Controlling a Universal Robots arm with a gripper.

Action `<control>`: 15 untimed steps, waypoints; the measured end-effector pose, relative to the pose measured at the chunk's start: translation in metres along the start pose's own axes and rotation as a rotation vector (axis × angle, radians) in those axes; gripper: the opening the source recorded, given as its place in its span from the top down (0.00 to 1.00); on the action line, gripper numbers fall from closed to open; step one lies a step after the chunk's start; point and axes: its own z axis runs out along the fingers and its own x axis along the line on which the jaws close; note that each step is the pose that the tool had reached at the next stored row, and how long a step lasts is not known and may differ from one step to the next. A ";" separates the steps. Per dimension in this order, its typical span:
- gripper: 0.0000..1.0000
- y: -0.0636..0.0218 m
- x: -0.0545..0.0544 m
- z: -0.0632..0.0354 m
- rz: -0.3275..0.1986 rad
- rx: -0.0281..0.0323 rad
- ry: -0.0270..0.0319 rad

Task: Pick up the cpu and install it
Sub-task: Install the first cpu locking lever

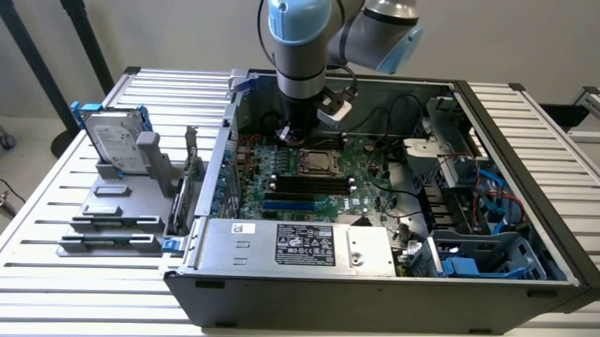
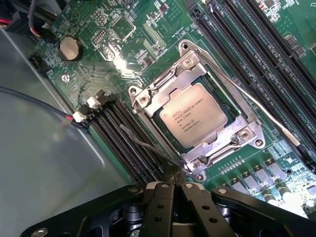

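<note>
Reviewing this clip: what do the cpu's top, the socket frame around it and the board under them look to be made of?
cpu: top looks like brushed metal, matte silvery-grey with printed text.
Socket frame: probably bare stamped steel, shiny, with screws at its corners.
Motherboard: green circuit laminate, glossy, with a glare spot from the light.

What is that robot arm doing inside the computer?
The robot arm is reaching down into an open computer case, over the green motherboard. Its pincer is shut and holds nothing, with its tip right beside the metal socket frame. The cpu already lies flat in that socket. A hard drive stands on a holder outside the case.
</note>
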 end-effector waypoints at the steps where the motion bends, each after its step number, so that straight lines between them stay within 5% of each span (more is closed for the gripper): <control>1: 0.89 0.0005 0.000 0.0004 0.001 -0.0001 -0.0003; 15: 0.89 0.0007 0.004 0.0030 0.025 -0.0020 -0.0012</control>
